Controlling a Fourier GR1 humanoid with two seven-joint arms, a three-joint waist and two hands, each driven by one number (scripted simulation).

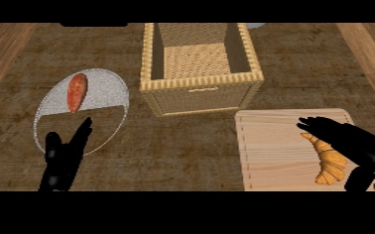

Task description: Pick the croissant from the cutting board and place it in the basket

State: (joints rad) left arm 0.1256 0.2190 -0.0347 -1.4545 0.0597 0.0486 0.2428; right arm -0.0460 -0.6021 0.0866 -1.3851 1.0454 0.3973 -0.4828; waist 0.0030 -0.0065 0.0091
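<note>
A golden-orange croissant (330, 164) is seen on a pale wood-grained cutting board (278, 148); the basket (199, 74) is tan woven wicker, the plate (102, 96) speckled grey, the counter (183, 148) mottled brown.

On the counter (183, 148), the basket (201, 96) stands at the middle rear. A plate (106, 91) lies to its left, with a sweet potato (77, 92) on its far half. The cutting board (275, 148) lies front right, with the croissant (328, 163) on its right part.
</note>
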